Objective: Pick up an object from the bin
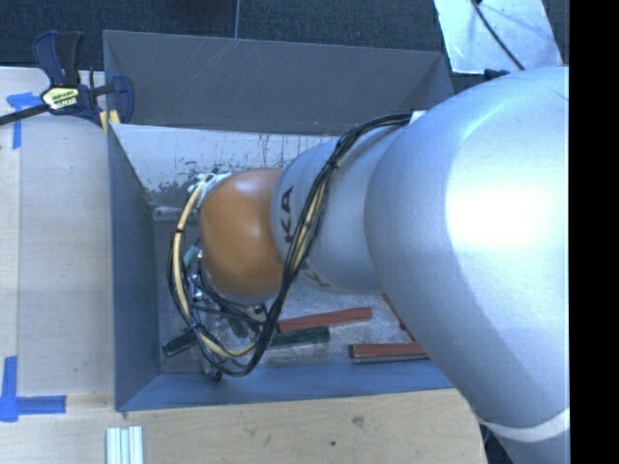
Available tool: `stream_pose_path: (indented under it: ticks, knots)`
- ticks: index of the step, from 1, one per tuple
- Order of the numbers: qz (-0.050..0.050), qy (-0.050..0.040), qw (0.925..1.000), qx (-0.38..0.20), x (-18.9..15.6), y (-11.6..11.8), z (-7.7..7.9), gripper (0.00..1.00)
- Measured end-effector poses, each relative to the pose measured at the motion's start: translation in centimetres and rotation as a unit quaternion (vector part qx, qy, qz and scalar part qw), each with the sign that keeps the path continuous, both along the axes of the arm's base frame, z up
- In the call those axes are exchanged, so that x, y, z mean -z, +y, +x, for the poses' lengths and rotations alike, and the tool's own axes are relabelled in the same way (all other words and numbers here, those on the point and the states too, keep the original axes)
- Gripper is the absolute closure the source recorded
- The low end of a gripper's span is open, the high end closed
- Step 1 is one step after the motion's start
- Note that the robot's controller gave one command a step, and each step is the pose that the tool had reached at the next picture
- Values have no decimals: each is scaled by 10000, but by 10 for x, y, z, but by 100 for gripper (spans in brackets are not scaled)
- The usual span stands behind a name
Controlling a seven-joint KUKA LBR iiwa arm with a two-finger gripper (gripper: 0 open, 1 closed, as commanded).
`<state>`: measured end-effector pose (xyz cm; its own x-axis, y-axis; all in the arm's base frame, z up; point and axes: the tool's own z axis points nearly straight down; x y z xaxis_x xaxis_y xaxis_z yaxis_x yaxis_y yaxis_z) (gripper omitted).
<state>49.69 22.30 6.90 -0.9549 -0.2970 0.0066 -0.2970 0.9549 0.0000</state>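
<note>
A grey metal bin [131,259] is sitting open to a camera looking down from above, its sloping walls funnelling loose things toward the flat floor. At the left of that floor the gripper [208,341] is hanging low, close to the near left corner, mostly hidden beneath the rounded orange cover [237,230] on the wrist; whether the claw is apart, together or clamped on anything cannot be told from here. Yellow and black cables [184,259] are looping around the cover and down the wrist, left slack, probably so the joint can turn freely. Just right of the gripper a dark green bar [300,335] is lying flat along the near side, with a red-brown bar [329,318] beside it and slightly farther back. A second red-brown bar [387,352] is lying flat farther right, apart from the other two. The green bar is lying nearest the gripper, so it is looking like the likeliest pick, though nothing is showing as grasped. The thick silver arm [464,240] is reaching in from the right, covering much of the bin's right half
</note>
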Motion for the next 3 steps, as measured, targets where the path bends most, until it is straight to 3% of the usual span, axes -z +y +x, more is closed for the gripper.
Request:
stream_pose_path:
  ticks: [1,2,3]
  knots:
    - [17,-45,10000,3,-5,1,3,100]
    - [26,-89,9997,206,-130,-31,18,100]
    - [36,-96,9967,811,-243,-8,74,100]
